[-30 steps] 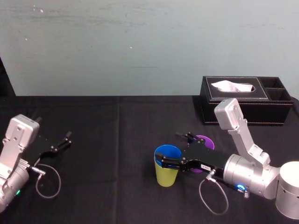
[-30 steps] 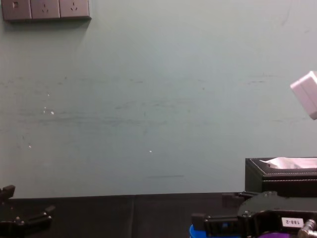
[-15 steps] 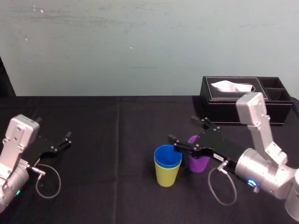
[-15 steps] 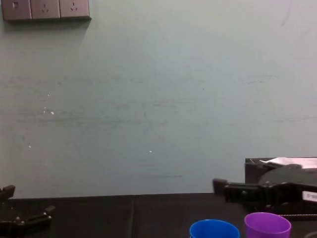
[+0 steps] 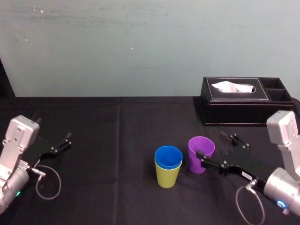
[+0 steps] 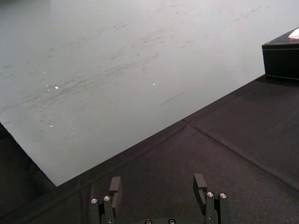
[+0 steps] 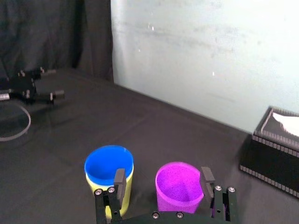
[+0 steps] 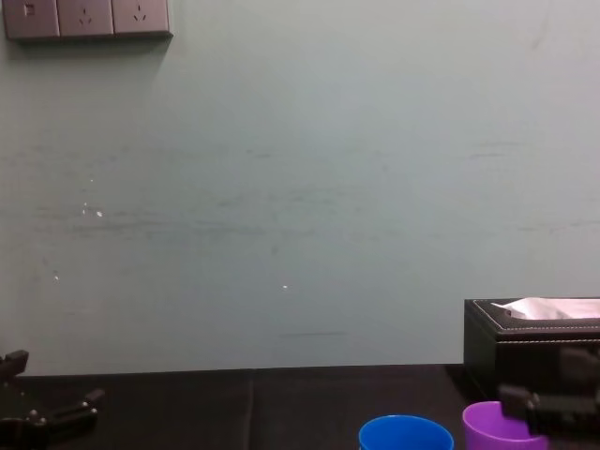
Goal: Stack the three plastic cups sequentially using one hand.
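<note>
The blue cup (image 5: 168, 157) sits nested in the yellow-green cup (image 5: 166, 177), just left of the purple cup (image 5: 201, 154), the one left to stack. The right gripper (image 5: 215, 146) is moving away to the right past the purple cup with its fingers spread wide, backing off from the nested cups. The left gripper (image 5: 63, 142) lies parked well to the left, its fingers also spread.

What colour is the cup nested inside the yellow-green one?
Blue. The blue cup sits in the yellow-green cup; right wrist view shows it best.
</note>
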